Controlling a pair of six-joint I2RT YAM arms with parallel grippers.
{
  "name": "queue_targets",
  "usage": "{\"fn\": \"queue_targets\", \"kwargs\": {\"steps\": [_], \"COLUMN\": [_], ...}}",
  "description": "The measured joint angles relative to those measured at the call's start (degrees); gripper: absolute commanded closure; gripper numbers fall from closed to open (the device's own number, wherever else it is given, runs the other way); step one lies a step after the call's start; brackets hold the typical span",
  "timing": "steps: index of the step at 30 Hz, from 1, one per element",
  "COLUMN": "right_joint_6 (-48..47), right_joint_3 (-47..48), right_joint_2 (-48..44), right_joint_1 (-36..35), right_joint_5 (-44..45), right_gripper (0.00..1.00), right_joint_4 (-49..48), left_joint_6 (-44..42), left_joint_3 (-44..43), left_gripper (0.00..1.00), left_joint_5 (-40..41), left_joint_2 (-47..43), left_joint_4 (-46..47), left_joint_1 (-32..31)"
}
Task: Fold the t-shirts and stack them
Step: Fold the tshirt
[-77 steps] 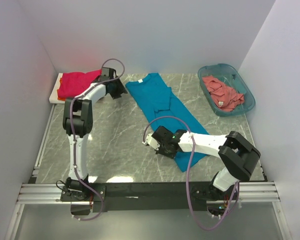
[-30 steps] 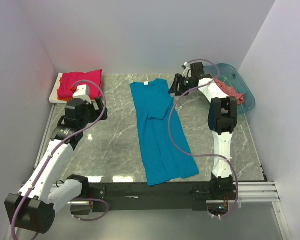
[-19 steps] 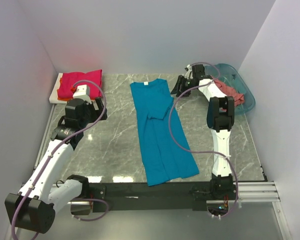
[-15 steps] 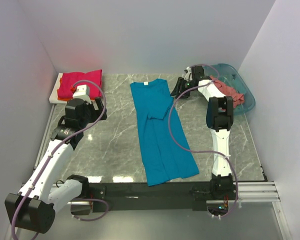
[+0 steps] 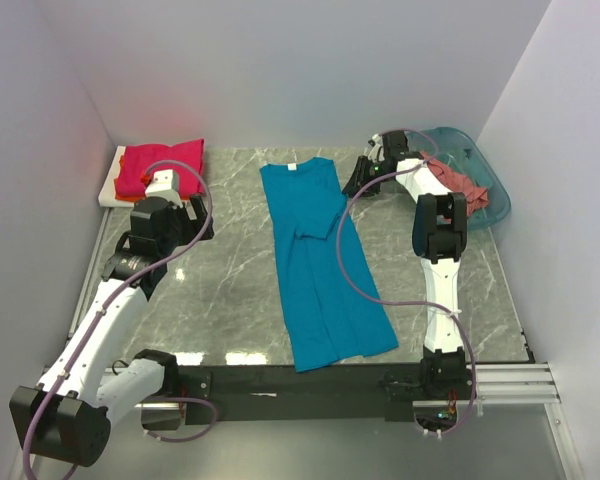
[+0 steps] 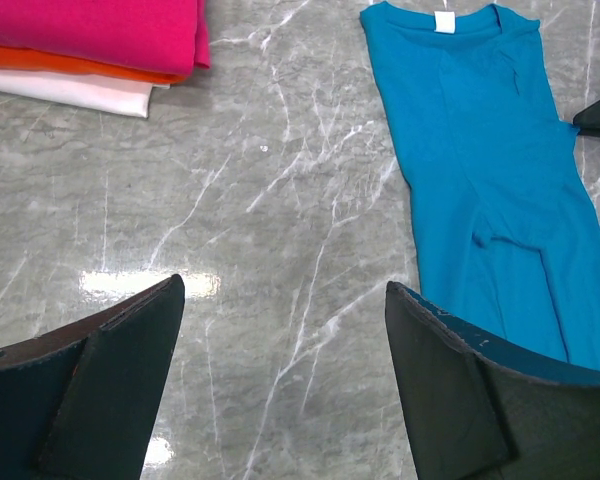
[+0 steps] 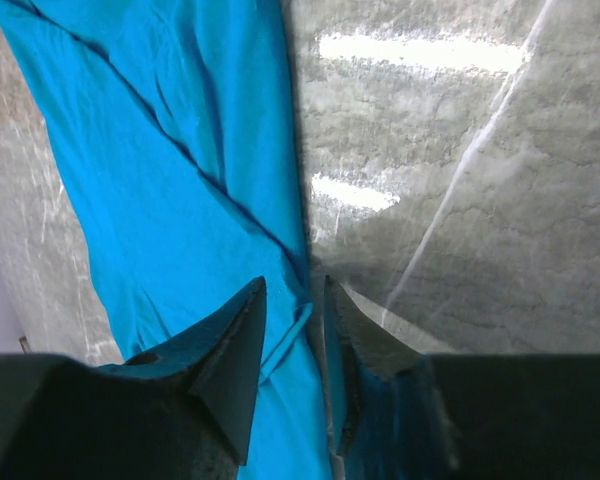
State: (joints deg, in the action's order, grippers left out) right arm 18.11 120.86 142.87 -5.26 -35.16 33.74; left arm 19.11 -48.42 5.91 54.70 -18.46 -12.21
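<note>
Left gripper (image 6: 280, 290), lower left: I am hovering it wide open and empty. The teal shirt (image 5: 315, 270) is lying flat mid-frame, collar far. At its right sleeve, upper right of centre, I am setting the right gripper (image 7: 294, 282) astride the hem, jaws narrowly apart, nothing pinched yet. The cloth looks light, limp and slippery, so I am judging the hem edge the best hold. The folded magenta shirt (image 5: 160, 165) is sitting upper left.

A grey marbled desk (image 5: 230, 270) carries a teal-blue t-shirt (image 5: 315, 270) spread flat down its middle. A folded white shirt (image 5: 108, 190) lies far left of the teal-blue shirt's collar, and a translucent teal basket (image 5: 490, 205) stands far right.
</note>
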Motion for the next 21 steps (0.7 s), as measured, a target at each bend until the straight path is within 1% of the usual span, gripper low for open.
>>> {"fn": "queue_targets", "kwargs": {"steps": [7, 21], "right_joint_6": [0.0, 0.1], "right_joint_3": [0.0, 0.0], "right_joint_2": [0.0, 0.0], "right_joint_1": [0.0, 0.0], "right_joint_5": [-0.5, -1.1], "right_gripper": [0.67, 0.69], "right_joint_4": [0.2, 0.7], "left_joint_6": [0.0, 0.0], "left_joint_3": [0.0, 0.0], "left_gripper": [0.13, 0.13], "left_joint_5": [0.0, 0.0], "left_joint_2": [0.4, 0.4], "left_joint_4": [0.0, 0.0], "left_joint_1": [0.0, 0.0]}}
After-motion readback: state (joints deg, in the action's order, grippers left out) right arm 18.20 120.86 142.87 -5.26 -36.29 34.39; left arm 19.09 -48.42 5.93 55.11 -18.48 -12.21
